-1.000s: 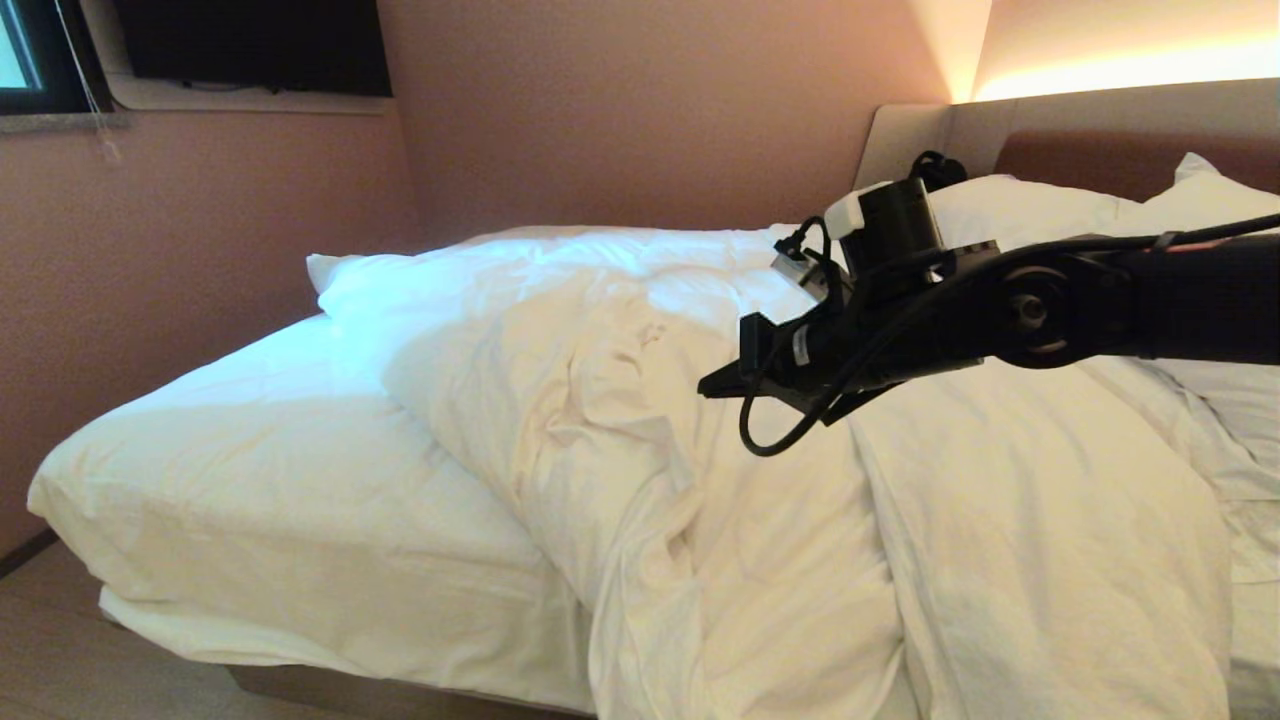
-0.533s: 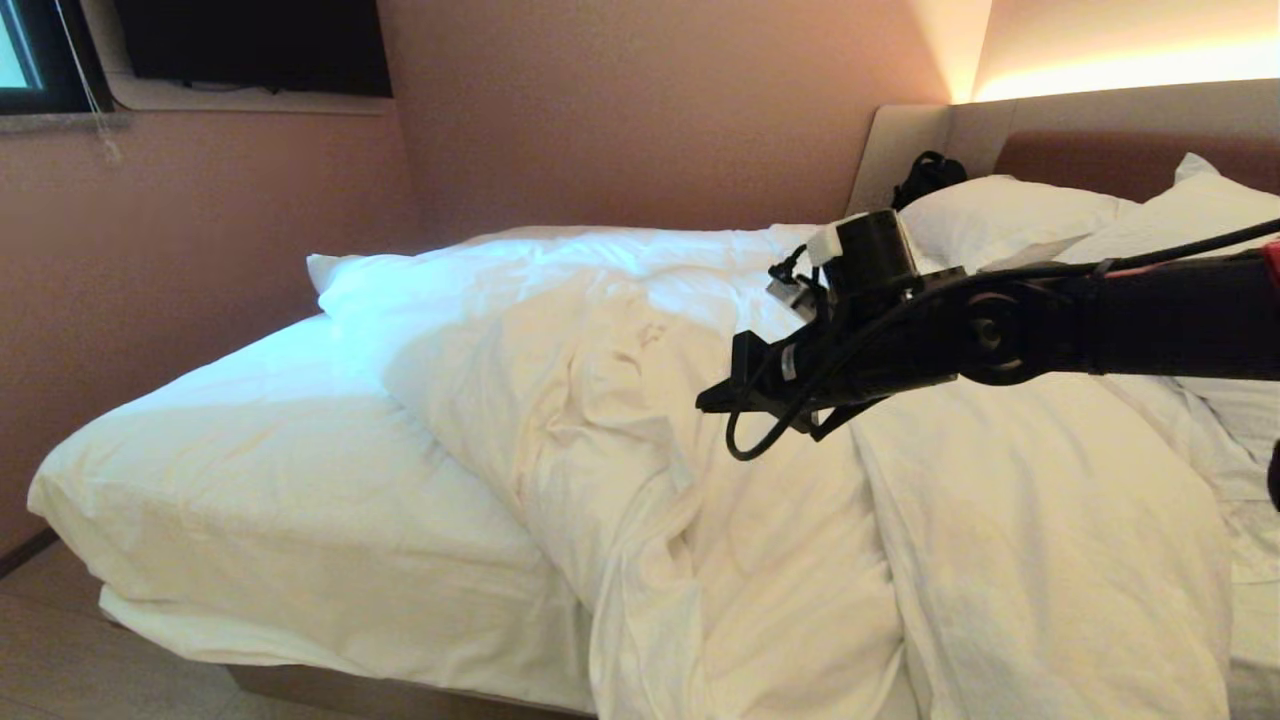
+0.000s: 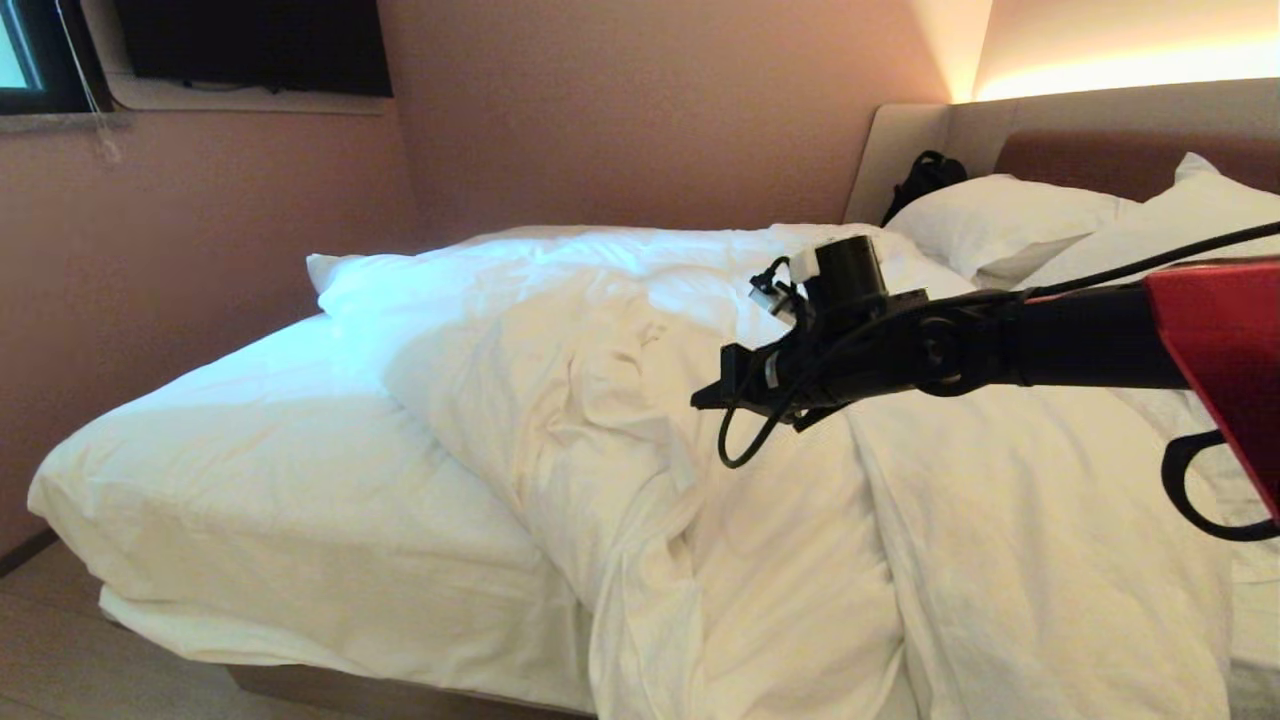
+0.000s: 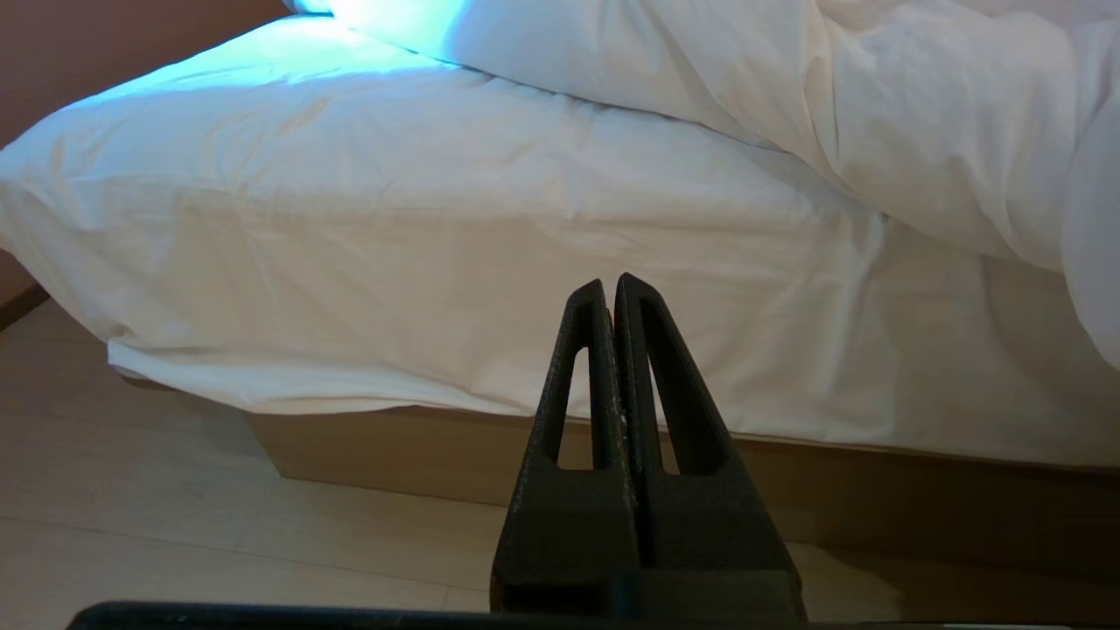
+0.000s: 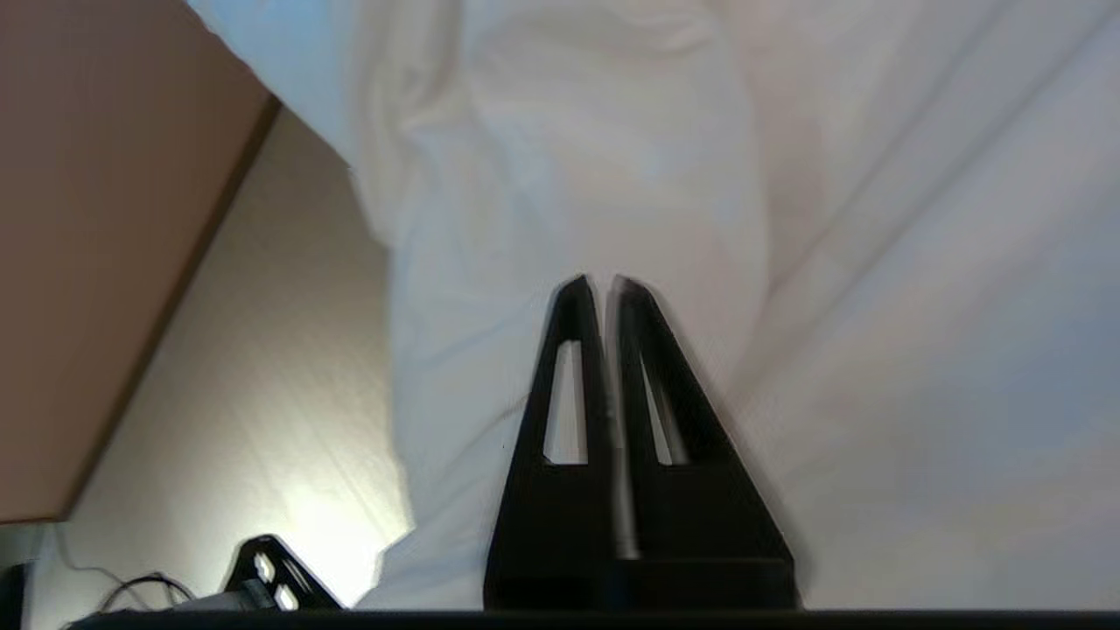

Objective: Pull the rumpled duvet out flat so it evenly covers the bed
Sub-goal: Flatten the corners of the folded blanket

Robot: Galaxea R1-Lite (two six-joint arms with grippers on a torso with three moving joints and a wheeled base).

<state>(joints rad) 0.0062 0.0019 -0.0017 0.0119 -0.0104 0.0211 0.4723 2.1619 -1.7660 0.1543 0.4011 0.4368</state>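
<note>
Foot end of the bed [image 3: 250, 480] is lying bare at left, fitted sheet [image 4: 490, 227] exposed down to the tan base [image 4: 394, 451] with open floor [image 3: 60, 660] beside it; the left gripper [image 4: 610, 293] is sitting low by that side, fingers pressed together on nothing. The duvet [image 3: 620, 420] is lying bunched in a diagonal ridge across the middle and spilling over the near edge, its far corner close to the pink wall [image 3: 200, 230]. The right gripper [image 3: 700, 398] is hanging over the ridge, a hair's gap showing between its fingers, nothing held, with pillows [image 3: 1000, 220] and headboard [image 3: 1080, 130] crowding the right end.
</note>
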